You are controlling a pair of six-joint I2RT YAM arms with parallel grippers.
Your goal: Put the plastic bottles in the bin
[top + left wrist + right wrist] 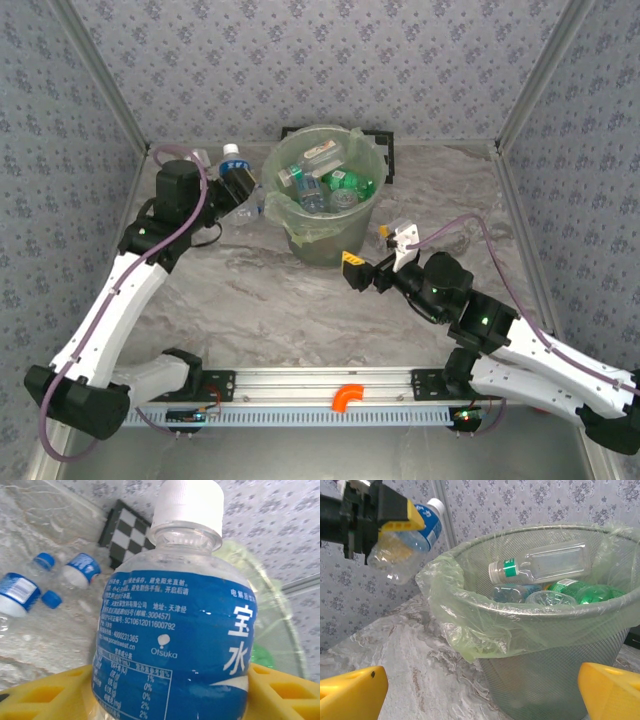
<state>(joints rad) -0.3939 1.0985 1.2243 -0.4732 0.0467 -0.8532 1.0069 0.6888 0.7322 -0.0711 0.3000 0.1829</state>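
Checkerboard panel [125, 532] on marbled table [260, 300]

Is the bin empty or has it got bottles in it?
Not empty. The bin holds several bottles, clear and green, piled up near its rim.
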